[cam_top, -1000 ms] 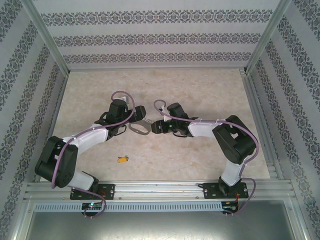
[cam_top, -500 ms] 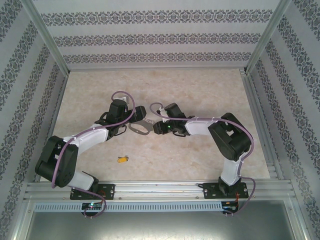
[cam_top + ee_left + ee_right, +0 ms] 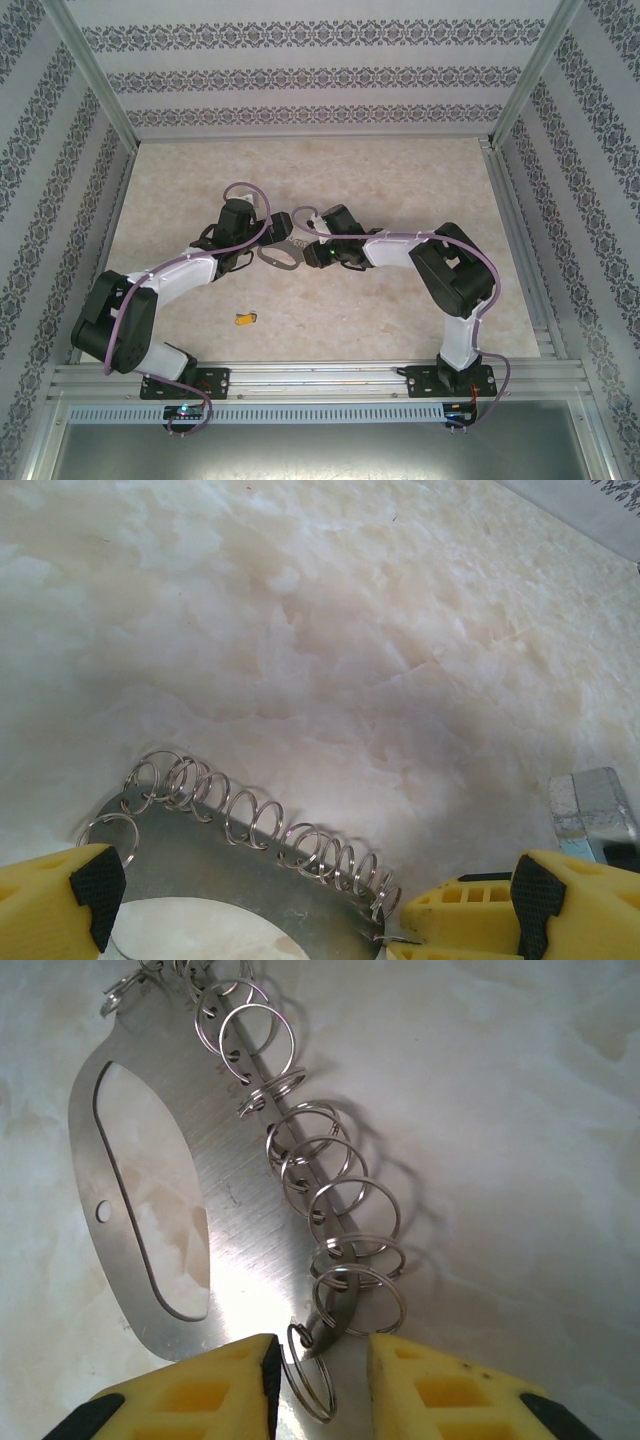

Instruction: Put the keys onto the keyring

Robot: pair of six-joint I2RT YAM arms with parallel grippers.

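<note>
**Item 1. Keyring (image 3: 235, 1230).** Flat, grey, brushed-metal oval plate with a long oval cut-out and a small round hole. A row of silvery wire split rings is threaded along one long edge. It lies flat on the pale marbled tabletop (image 3: 400, 180), between the two pincers, as the top view (image 3: 281, 257) shows. In the left wrist view (image 3: 200, 852) the plate sits just ahead of the fingertips, its ringed edge on the far side.

**Item 2. Right pincer (image 3: 320, 1365).** Yellow fingers with dark pads. The jaws are narrowly parted and straddle the plate's near end. The last split ring (image 3: 310, 1375) stands between them, with clear space on one side of it. No pinch is visible. In the top view (image 3: 304, 251) the fingertips sit at the plate's end.

**Item 3. Left pincer (image 3: 312, 900).** Yellow fingers (image 3: 60, 900) with dark pads, spread wide and holding nothing. The jaws span the plate's length; it lies in the gap between and beyond them. In the top view (image 3: 262, 244) the pincer sits at the plate's opposite end from the right pincer.

**Item 4. Key (image 3: 244, 319).** A tiny key with a yellow-orange head and a short dark metal end. It lies alone on the tabletop, well apart from both pincers on their near side and closer to the left arm's base.
</note>
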